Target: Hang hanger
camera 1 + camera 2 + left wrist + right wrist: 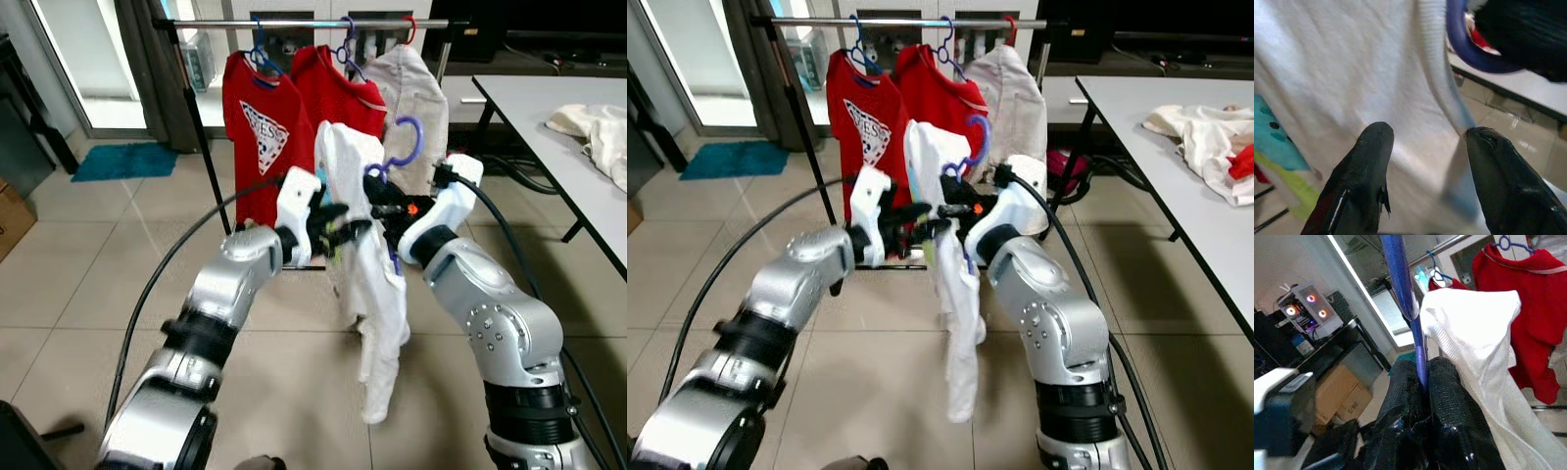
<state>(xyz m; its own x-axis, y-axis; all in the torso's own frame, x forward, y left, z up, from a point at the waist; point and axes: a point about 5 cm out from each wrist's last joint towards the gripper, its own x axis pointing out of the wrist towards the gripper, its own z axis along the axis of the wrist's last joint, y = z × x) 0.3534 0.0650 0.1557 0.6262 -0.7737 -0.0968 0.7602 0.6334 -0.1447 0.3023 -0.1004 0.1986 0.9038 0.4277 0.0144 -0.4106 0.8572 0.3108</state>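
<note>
Clothes rail [294, 23] carrying two red T-shirts [257, 127] and a pale garment. In front of it, a white garment [367, 294] hangs from a purple hanger [404, 149] (held mid-air, below the rail). Right gripper [1422, 382] is clamped on the hanger's stem; left gripper [1425, 142], fingers apart, presses against the white fabric.

Beige tiled floor [88, 284]; teal mat [123, 161] (perhaps by a doorway); white table [558, 127].
</note>
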